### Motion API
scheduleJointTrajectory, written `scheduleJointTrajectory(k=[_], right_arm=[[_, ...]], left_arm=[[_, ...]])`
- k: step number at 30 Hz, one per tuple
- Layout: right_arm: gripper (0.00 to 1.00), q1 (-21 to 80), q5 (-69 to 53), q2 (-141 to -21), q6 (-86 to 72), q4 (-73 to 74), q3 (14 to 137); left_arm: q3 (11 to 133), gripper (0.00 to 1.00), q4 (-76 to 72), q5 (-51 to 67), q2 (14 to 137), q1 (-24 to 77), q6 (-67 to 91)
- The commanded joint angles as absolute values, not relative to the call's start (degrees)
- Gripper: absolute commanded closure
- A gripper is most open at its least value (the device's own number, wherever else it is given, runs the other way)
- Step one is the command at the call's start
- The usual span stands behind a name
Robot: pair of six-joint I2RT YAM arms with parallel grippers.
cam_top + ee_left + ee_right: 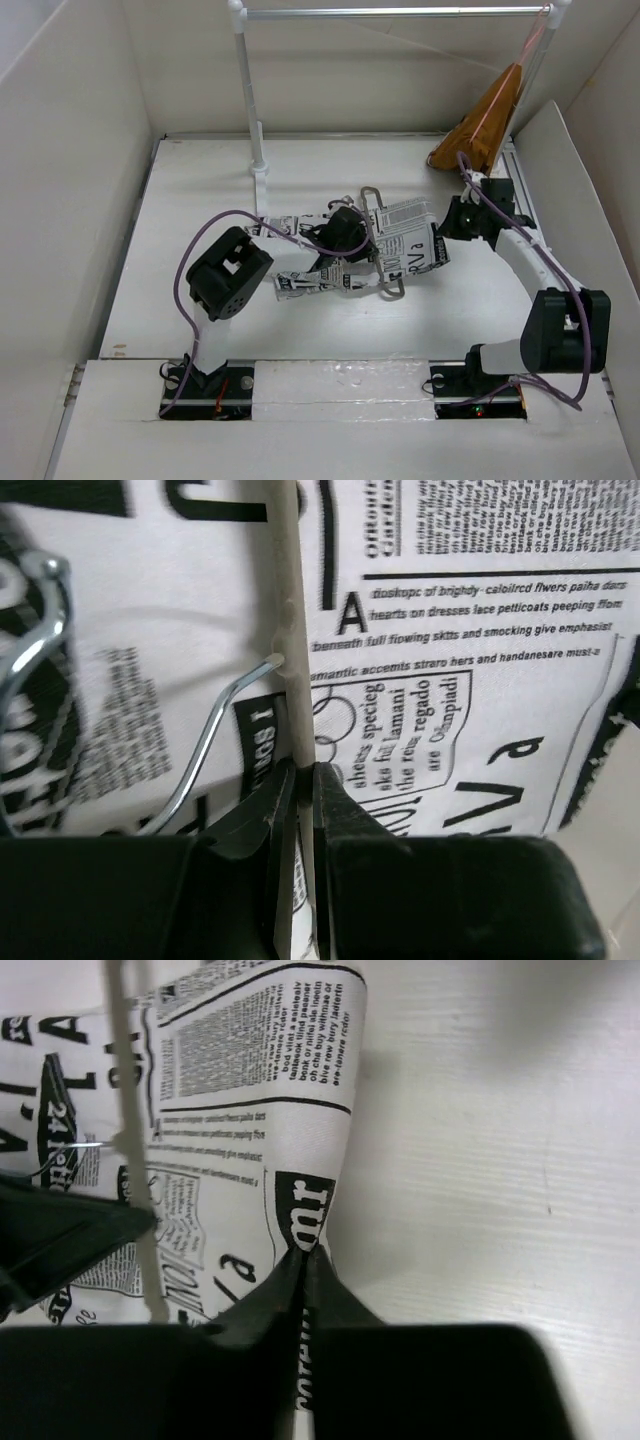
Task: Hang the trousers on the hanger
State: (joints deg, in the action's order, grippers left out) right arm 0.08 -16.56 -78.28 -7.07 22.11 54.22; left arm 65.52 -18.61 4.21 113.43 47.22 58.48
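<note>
The trousers point(410, 238), white with black newspaper print, lie bunched at mid-table over the wire hanger point(372, 195), whose rounded end pokes out at the back. In the left wrist view, grey wire point(205, 745) joins a pale straight bar point(290, 630) lying across the printed cloth point(480, 680). My left gripper point(303, 770) is shut on that bar, near the trousers' middle. My right gripper point(303, 1252) is shut on a pinched fold of the trousers point(230, 1110) at their right edge point(447, 222). The pale bar point(128, 1110) and the left gripper's fingers point(60, 1235) show in the right wrist view.
A clothes rail point(400, 12) on a white post point(255, 150) spans the back. An orange-brown garment point(480, 130) hangs from its right end on a pinkish hanger. White walls enclose the table on the left, right and back.
</note>
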Motion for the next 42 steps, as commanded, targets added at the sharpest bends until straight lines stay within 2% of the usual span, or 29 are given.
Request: scheduleJointTrajectory(k=[1, 2, 3, 5, 11, 13, 15, 17, 27, 34, 42], right_arm=[[0.81, -2.90, -16.70, -76.99, -5.19, 20.39, 52.91], [0.59, -2.90, -16.96, -77.60, -4.23, 20.65, 52.82], [0.32, -2.90, -18.27, -79.17, -3.61, 21.26, 53.00], [0.21, -2.90, -20.12, -80.85, -2.82, 20.83, 52.30], [0.17, -2.90, -28.11, -87.97, -5.35, 14.07, 47.38], [0.22, -2.11, -30.32, -88.77, -6.24, 11.97, 45.37], [0.54, -1.41, -30.32, -88.33, -7.55, 10.73, 43.87], [1.00, -3.15, -30.67, -87.02, -9.13, 8.35, 42.02], [1.00, -14.05, -30.93, -80.42, -8.79, 11.16, 44.29], [1.00, -17.83, -32.43, -80.51, -8.44, 10.99, 44.38], [1.00, -20.13, -33.66, -80.42, -8.96, 11.60, 47.02]], left_arm=[[62.58, 1.00, -13.89, 0.53, 107.76, 46.06, 54.67], [62.06, 1.00, -13.71, 0.61, 106.62, 46.05, 54.41], [61.62, 1.00, -13.45, 0.62, 106.35, 46.05, 53.71], [62.05, 1.00, -12.83, 0.62, 106.08, 46.05, 53.00], [62.49, 1.00, -12.04, 0.62, 105.73, 46.05, 51.77], [62.67, 1.00, -11.78, 0.62, 105.73, 46.05, 51.07], [63.02, 1.00, -11.17, -1.39, 105.65, 46.05, 50.54], [63.11, 1.00, -10.64, -1.84, 105.21, 46.05, 49.66], [59.51, 1.00, -3.96, -7.11, 98.19, 44.39, 42.81], [55.11, 1.00, -3.60, -7.21, 97.12, 42.98, 41.93], [56.59, 1.00, 2.80, -8.43, 96.94, 42.98, 40.69]])
